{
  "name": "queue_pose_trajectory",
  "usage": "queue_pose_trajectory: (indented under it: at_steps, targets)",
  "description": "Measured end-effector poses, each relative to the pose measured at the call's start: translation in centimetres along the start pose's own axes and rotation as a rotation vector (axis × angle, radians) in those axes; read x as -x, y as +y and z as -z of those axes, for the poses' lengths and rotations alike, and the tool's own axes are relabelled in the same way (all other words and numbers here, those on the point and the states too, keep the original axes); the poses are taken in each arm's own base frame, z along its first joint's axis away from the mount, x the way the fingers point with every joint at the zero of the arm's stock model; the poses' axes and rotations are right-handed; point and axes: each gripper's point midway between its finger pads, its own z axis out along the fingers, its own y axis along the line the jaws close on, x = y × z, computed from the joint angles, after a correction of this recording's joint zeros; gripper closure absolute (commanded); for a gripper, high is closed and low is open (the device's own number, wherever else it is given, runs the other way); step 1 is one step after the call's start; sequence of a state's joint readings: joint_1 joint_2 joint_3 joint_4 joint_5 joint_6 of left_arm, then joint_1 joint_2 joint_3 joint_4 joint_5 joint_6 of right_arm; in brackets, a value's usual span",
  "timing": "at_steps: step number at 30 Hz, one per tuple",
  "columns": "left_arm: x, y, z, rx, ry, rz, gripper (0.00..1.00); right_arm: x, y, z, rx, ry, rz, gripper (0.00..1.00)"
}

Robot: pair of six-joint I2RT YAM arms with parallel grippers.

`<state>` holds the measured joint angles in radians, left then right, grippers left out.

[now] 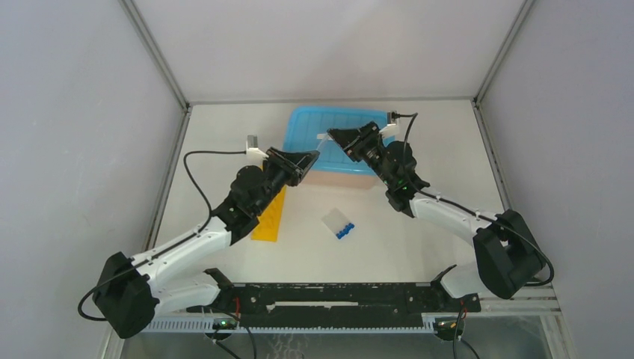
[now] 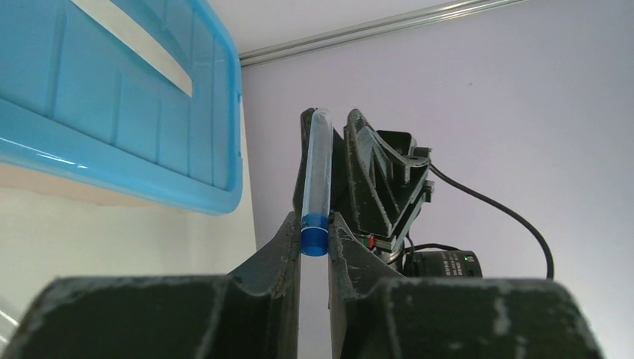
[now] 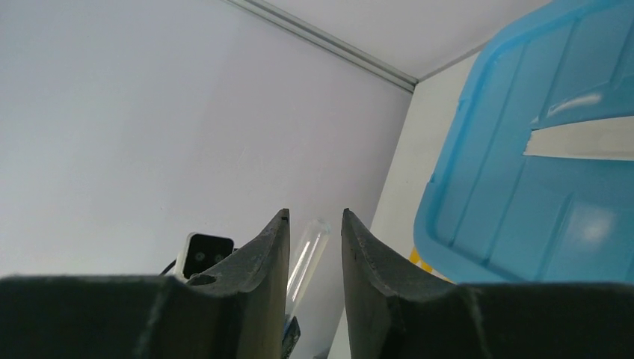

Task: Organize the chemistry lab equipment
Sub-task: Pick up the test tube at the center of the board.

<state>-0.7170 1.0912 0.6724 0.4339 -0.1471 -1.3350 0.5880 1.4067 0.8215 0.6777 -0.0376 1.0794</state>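
Note:
My left gripper (image 1: 309, 158) is shut on the blue cap end of a small clear tube (image 2: 320, 172) and holds it in the air at the blue bin's near left corner. My right gripper (image 1: 334, 135) faces it tip to tip. In the right wrist view the tube's round end (image 3: 308, 250) lies between my open right fingers (image 3: 315, 218), touching neither. The yellow rack (image 1: 271, 218) lies flat on the table, partly under my left arm. A small clear tray with several blue-capped tubes (image 1: 339, 224) sits at mid table. The black wire ring is out of view.
A blue plastic bin (image 1: 336, 126) with a white strip in it stands at the back centre; it also shows in the left wrist view (image 2: 149, 112) and the right wrist view (image 3: 538, 194). Grey walls close in the table on three sides.

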Motion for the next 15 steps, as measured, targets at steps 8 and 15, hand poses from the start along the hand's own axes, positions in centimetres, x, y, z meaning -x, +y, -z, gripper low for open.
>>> queue_pose_trajectory:
  at_steps: [8, 15]
  targets:
    - [0.4, -0.7, 0.3, 0.026, 0.004, -0.055, 1.0, 0.7, 0.5, 0.3, 0.012, -0.014, 0.02, 0.61]
    - [1.0, -0.4, 1.4, 0.105, 0.006, -0.152, 1.0, 2.1, 0.3, 1.2, -0.028, -0.038, 0.065, 0.61]
